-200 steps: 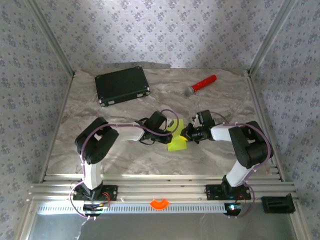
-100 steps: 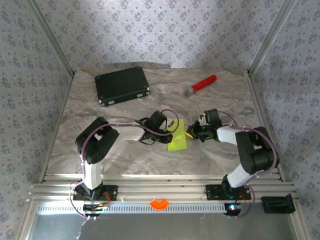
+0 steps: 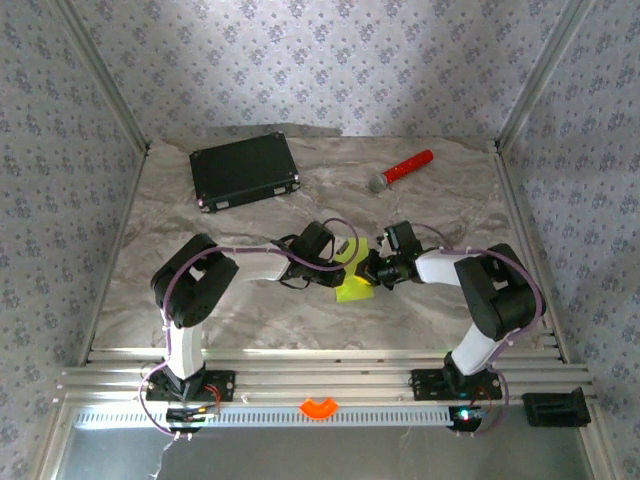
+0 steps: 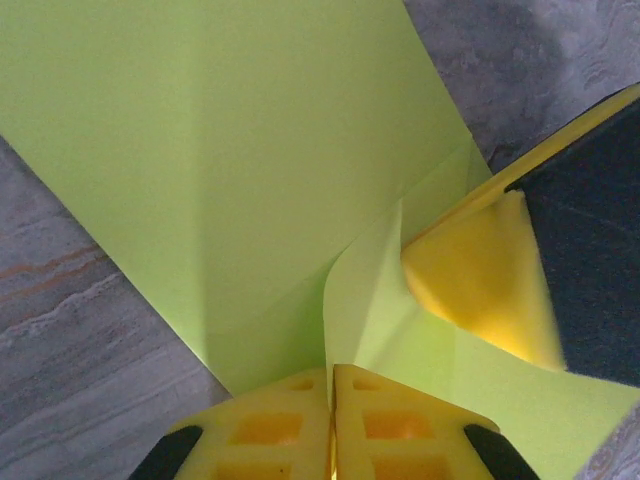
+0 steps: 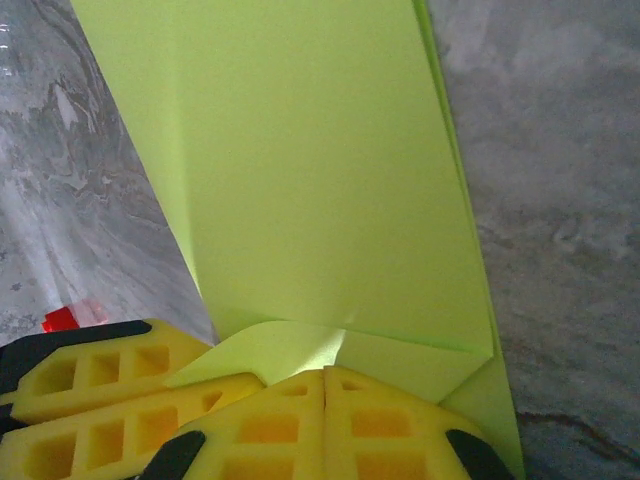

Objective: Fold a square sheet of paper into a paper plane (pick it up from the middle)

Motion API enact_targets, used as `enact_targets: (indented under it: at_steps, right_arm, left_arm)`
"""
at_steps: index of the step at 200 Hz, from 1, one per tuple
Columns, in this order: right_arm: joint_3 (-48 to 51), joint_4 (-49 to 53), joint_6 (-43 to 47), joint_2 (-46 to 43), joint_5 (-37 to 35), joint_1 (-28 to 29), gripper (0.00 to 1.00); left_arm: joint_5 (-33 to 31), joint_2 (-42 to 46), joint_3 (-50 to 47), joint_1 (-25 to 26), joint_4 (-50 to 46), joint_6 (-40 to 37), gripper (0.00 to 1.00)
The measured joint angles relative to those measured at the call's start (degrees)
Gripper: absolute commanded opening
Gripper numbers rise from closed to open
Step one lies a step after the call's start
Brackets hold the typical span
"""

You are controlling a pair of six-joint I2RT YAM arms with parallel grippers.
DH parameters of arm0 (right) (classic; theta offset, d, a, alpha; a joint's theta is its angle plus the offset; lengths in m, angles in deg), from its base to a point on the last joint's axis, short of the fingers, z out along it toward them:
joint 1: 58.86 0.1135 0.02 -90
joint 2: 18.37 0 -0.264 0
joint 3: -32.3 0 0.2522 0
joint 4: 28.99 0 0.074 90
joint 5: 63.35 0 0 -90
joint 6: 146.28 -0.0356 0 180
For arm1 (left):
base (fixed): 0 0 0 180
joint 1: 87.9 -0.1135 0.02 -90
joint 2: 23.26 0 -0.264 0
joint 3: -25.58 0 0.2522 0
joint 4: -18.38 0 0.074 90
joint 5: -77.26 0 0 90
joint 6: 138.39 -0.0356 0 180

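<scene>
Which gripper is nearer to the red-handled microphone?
Right. The right gripper sits nearer the robot and slightly left of the red-handled microphone; the left gripper lies further left, across the lime paper sheet.

The square sheet of paper [image 3: 352, 280], lime yellow-green and partly folded into layers, is laid flat mid-tabletop [image 3: 250, 310]; one corner flap is curled upward.

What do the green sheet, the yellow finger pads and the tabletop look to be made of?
The square sheet of paper: thin matte paper; it holds sharp creases and curls at one edge. The finger pads: yellow moulded plastic or rubber, likely, with square recesses. The table: grey veined marble look, matte; real stone or print, cannot tell.
</scene>
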Motion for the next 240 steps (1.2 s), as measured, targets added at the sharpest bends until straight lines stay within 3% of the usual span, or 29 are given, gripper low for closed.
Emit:
enact_targets:
  at_steps: [25,81,102,120,139,162,200,240]
  right_arm:
    - [0.0,0.1,1.0,0.0,-0.1,0.0,0.00]
    - [0.6,-0.7,1.5,0.0,0.0,0.0,0.00]
    - [0.7,-1.1,1.8,0.0,0.0,0.0,0.00]
    - [0.8,-1.2,1.9,0.0,0.1,0.0,0.00]
    - [1.0,-1.6,1.9,0.0,0.1,0.0,0.00]
    - [1.0,-1.6,1.9,0.0,0.2,0.0,0.00]
    - [1.1,-1.8,1.9,0.0,0.3,-0.1,0.00]
    - [1.4,-2.3,1.9,0.0,0.6,-0.2,0.00]
  left_arm:
    - [0.4,0.0,0.1,0.0,-0.1,0.0,0.16]
    - [-1.0,2.4,0.6,0.0,-4.8,2.3,0.48]
    - [-2.0,4.4,0.6,-0.6,-7.7,3.5,0.51]
    - [-2.3,6.5,0.6,-1.0,-8.6,4.8,0.44]
    - [-1.4,8.5,0.6,-1.1,-8.4,6.9,0.25]
    - [3.0,8.9,0.6,-1.1,-7.0,8.5,0.12]
    - [13.3,5.4,2.3,-1.1,-5.1,11.1,0.09]
    - [18.8,0.6,5.4,-1.1,-5.2,11.9,0.09]
